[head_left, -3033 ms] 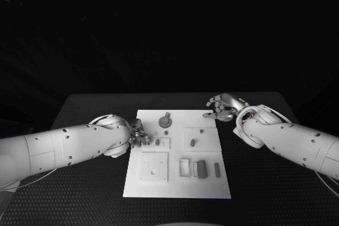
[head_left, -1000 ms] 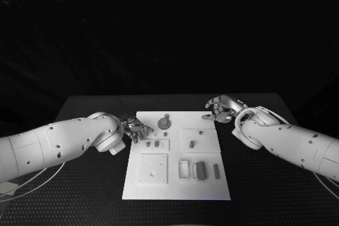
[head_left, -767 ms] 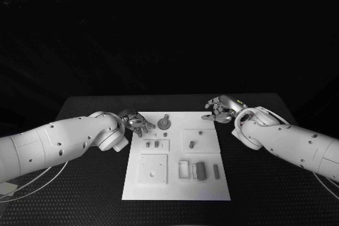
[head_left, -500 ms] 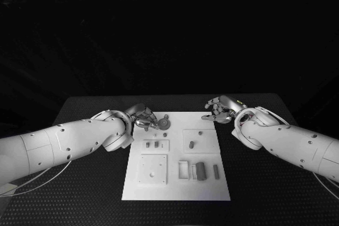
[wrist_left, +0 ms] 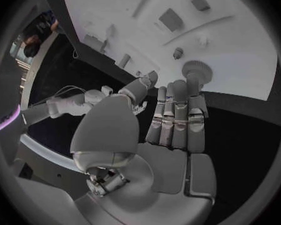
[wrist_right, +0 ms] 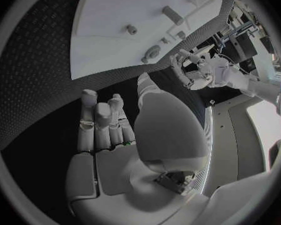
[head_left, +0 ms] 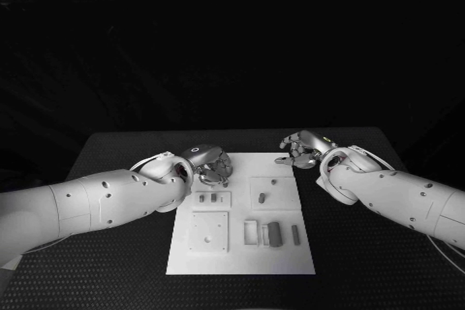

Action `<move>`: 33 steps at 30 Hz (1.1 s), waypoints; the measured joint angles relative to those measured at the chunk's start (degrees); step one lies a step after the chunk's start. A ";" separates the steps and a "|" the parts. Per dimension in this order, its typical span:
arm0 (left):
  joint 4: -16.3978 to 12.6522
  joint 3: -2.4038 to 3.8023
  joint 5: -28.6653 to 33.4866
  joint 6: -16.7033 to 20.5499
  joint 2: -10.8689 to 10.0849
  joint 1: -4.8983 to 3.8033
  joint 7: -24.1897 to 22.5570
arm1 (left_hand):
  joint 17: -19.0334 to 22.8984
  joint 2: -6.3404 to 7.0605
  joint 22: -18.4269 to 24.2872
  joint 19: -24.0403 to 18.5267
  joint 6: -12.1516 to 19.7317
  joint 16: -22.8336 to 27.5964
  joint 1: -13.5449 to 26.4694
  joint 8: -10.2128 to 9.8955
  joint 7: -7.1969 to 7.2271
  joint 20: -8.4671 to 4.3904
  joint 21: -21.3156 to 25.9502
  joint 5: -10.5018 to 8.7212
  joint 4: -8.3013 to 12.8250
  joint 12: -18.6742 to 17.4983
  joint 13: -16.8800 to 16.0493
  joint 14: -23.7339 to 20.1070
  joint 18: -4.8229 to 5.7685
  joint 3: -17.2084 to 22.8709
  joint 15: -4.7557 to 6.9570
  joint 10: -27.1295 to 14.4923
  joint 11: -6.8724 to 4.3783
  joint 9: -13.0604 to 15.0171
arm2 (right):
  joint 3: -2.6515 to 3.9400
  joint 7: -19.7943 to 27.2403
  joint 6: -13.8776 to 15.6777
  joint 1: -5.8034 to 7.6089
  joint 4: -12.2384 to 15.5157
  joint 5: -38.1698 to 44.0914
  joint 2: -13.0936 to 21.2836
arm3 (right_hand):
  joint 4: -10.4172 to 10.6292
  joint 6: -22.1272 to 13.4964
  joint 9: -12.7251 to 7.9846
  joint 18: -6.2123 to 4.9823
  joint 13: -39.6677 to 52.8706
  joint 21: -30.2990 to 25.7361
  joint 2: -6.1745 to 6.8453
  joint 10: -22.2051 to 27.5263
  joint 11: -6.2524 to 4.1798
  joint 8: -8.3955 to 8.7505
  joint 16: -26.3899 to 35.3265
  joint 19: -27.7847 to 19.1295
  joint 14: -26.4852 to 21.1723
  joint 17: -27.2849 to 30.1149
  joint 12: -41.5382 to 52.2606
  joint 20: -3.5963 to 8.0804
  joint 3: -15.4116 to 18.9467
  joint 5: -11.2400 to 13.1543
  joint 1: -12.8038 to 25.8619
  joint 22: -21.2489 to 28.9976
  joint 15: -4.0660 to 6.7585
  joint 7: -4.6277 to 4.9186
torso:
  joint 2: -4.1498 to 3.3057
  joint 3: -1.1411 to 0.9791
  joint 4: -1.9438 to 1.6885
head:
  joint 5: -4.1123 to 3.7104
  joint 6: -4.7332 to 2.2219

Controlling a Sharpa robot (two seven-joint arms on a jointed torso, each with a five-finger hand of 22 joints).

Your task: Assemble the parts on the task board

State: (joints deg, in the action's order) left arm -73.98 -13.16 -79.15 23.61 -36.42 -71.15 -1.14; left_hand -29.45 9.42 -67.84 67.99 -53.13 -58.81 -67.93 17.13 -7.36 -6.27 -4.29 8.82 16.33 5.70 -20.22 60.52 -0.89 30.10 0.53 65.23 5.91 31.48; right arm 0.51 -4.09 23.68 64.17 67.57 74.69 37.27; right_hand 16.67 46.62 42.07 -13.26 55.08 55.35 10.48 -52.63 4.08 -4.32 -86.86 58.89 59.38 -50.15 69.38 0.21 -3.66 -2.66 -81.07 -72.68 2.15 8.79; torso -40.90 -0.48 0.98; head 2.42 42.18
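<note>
The white task board (head_left: 242,256) lies in the middle of the black table. My left hand (head_left: 215,166) hovers over its far left part, covering the round grey part in the head view. In the left wrist view the round part (wrist_left: 197,71) sits just beyond the curled fingertips (wrist_left: 180,92), and nothing is held. My right hand (head_left: 305,150) hangs over the table off the board's far right corner, its fingers (wrist_right: 100,120) half curled and holding nothing. Two small pieces (head_left: 206,198) stand in a left block. A peg (head_left: 261,198) and long pieces (head_left: 274,233) lie nearer me.
A square plate with a hole (head_left: 208,230) sits at the board's near left. Black table (head_left: 388,256) surrounds the board on all sides. The right wrist view shows the board (wrist_right: 134,15) and my left hand (wrist_right: 190,67) beyond it.
My left hand has moved from the board's left edge to its far part and now covers the round part. The right hand has hardly moved.
</note>
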 measured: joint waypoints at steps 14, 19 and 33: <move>1.71 -0.45 -9.81 0.89 1.87 0.98 -0.50 | -0.96 0.51 -1.57 3.09 0.00 -1.11 -2.63 -0.99 0.41 0.12 -1.04 0.00 -0.30 -2.19 2.78 2.85 -0.87 1.72 -0.22 -2.39 0.07 -0.93 | 0.00 0.02 -0.04 -0.08 -0.15 -0.01 -0.28 | 0.16 0.16 0.05 0.00 0.01 0.00 0.00 0.00 0.00 0.00 -0.21 0.09 0.00 -0.01 0.24 0.07 -0.16 0.00 0.00 0.00 0.00 0.16 | 0.01 -0.03 0.01 | -0.25 0.27; 3.16 -0.46 -11.25 0.78 2.95 1.27 -0.31 | -1.23 0.51 -2.09 3.60 0.53 -1.50 -2.63 -0.99 0.52 0.24 -1.32 0.00 -0.48 -2.18 3.75 3.48 -0.88 2.21 -0.20 -3.53 0.25 -1.26 | 0.00 0.02 -0.05 -0.09 -0.17 -0.01 -0.35 | 0.16 0.16 0.04 0.00 0.01 0.00 0.00 0.00 0.00 0.00 -0.21 0.09 0.00 -0.01 0.24 0.06 -0.16 0.00 0.00 0.00 0.00 0.16 | 0.01 -0.04 0.00 | -0.40 0.32; 6.28 -0.45 -12.98 0.24 4.07 2.44 -0.29 | -1.38 0.51 -2.66 3.82 0.83 -1.50 -2.62 -1.34 0.21 0.05 -1.32 0.00 -0.35 -1.88 4.58 3.77 -0.93 2.34 0.09 -2.50 0.05 -1.71 | 0.00 0.02 -0.08 -0.10 -0.17 -0.02 -0.49 | 0.16 0.15 0.04 0.00 -0.04 0.00 0.00 0.00 0.00 0.00 -0.21 0.07 0.00 0.04 0.24 0.04 -0.16 0.00 0.00 0.00 0.00 0.15 | 0.03 -0.10 -0.01 | -0.38 0.35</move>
State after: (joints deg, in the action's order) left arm -67.70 -13.61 -92.14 23.85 -32.35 -68.71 -1.43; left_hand -30.83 9.94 -70.49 71.81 -52.30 -60.30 -70.56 15.79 -7.15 -6.22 -5.62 8.82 15.97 3.82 -15.64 64.29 -1.82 32.44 0.62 62.73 5.96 29.76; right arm 0.51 -4.06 23.60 64.07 67.39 74.68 36.78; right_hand 16.83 46.77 42.11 -13.26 55.04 55.35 10.48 -52.63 4.09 -4.32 -87.08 58.97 59.38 -50.11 69.62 0.25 -3.82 -2.66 -81.07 -72.68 2.15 8.94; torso -40.87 -0.59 0.97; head 2.04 42.52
